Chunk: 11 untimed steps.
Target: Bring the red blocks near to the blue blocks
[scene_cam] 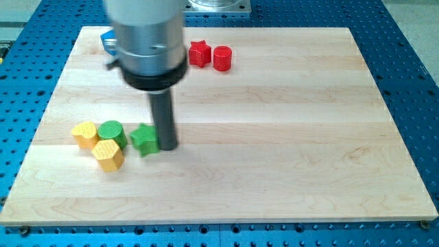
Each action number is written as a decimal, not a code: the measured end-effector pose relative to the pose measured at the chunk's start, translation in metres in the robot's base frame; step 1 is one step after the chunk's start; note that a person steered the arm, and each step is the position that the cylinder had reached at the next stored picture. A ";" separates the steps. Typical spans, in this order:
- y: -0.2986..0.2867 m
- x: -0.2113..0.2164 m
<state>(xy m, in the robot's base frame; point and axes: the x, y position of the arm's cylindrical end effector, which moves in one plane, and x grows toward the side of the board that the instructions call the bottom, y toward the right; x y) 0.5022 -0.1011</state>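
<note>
The red star block and the red round block sit touching each other near the view's top, just right of my arm's housing. Only one blue block shows, a corner of it peeking out at the housing's left; the rest is hidden. The reds look fairly near it already, though I judge a short push leftward remains.

I have no pincer, only a rod. My tip rests well below, touching the green star block's right side. Left of that cluster the green round block and two yellow blocks.

No containers appear on the wooden board.
</note>
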 end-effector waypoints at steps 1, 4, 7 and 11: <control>0.014 -0.024; 0.139 -0.147; 0.146 -0.191; 0.044 -0.236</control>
